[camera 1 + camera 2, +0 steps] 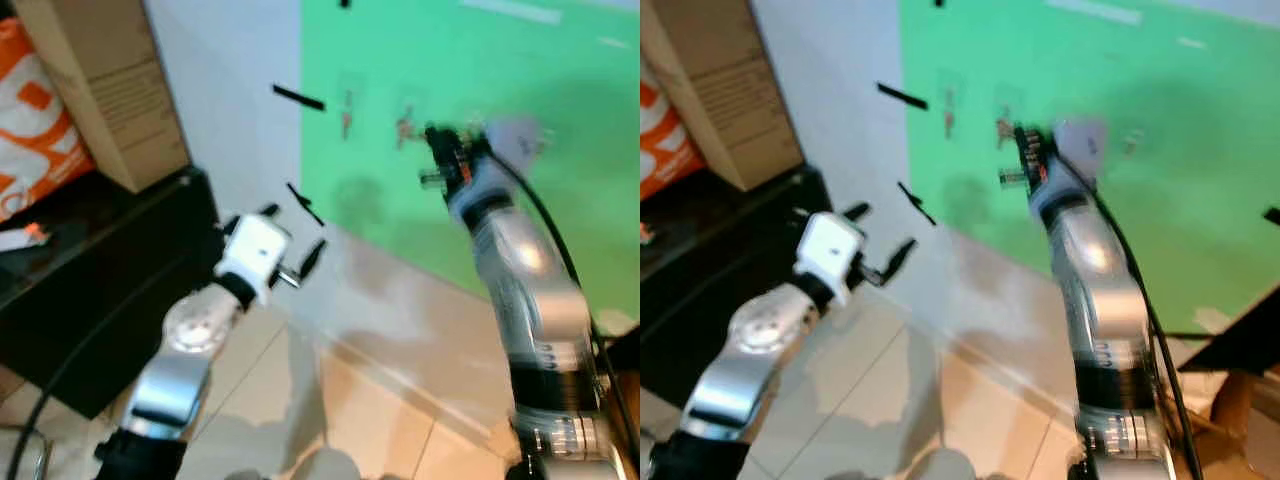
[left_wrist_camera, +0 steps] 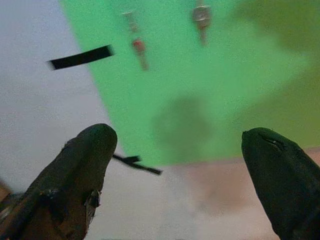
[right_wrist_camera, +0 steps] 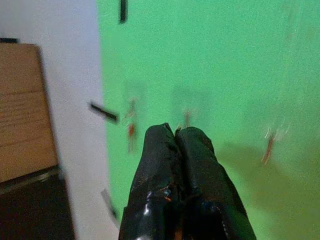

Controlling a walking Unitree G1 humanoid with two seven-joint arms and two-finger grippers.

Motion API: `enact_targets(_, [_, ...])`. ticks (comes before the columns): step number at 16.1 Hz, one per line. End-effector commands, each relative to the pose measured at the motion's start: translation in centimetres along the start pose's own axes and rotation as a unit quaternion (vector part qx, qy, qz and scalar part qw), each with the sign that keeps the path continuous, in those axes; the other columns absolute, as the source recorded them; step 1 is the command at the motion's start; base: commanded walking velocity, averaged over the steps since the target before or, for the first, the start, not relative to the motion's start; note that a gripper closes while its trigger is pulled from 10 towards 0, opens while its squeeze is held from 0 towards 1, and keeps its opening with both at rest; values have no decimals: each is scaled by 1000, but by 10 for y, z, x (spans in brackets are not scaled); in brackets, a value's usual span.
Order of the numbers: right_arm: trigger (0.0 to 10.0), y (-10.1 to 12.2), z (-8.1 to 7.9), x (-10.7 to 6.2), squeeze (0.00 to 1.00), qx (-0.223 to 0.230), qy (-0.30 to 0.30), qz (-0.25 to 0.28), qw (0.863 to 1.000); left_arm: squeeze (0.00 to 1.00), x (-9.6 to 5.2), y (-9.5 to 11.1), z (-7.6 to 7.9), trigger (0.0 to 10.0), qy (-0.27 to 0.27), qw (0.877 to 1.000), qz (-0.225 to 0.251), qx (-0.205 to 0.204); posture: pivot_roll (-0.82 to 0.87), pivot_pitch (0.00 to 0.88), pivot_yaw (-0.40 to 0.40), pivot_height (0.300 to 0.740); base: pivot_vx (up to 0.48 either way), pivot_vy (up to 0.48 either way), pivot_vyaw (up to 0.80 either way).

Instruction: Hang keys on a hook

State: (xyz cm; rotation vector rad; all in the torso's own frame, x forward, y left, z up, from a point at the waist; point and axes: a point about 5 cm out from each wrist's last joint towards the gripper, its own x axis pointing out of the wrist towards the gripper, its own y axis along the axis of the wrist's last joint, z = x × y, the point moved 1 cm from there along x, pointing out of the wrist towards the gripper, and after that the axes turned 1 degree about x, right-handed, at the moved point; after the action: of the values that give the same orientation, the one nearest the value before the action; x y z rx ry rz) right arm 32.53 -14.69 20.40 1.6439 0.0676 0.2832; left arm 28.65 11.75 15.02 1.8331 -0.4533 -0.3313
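Note:
A green panel [image 1: 520, 200] covers the wall ahead, with small hooks [image 1: 346, 115] fixed to it in a row. Another hook [image 1: 404, 128] hangs just left of my raised right gripper [image 1: 436, 142]. In the right wrist view the right gripper's fingers [image 3: 165, 155] are pressed shut, pointing at the hooks [image 3: 186, 116]; no keys can be made out between them. My left gripper [image 1: 293, 234] is held lower, in front of the white wall, and is open. Its fingers [image 2: 80, 170] stand wide apart with nothing between them, and two hooks [image 2: 137, 46] show above.
Black tape strips [image 1: 298, 97] are stuck on the white wall. At the left stands a black cabinet [image 1: 100, 270] carrying a cardboard box [image 1: 100, 80] and an orange bag [image 1: 30, 120]. The floor [image 1: 380, 420] is tiled. Another cardboard piece [image 1: 1240, 390] sits at the lower right.

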Motion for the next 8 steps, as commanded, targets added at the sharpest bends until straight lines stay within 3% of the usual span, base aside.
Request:
enact_targets(1, [10000,2,1,-8,0,8,5,4,1000,0,-3,4,-4,10000,16,1000,6,-8,-2,0,-18,740,0,0,0])
enact_targets(4, [10000,-16,6,-51,0,18,-12,-20,1000,0,-18,-6,-2,10000,18,1000,-9,-22,-32,0,13,740,318,0,0])
enact_targets(8, [10000,-14,6,-63,0,27,-29,-18,999,0,-19,-7,3,10000,2,1000,-11,-26,-40,0,24,740,374,0,0])
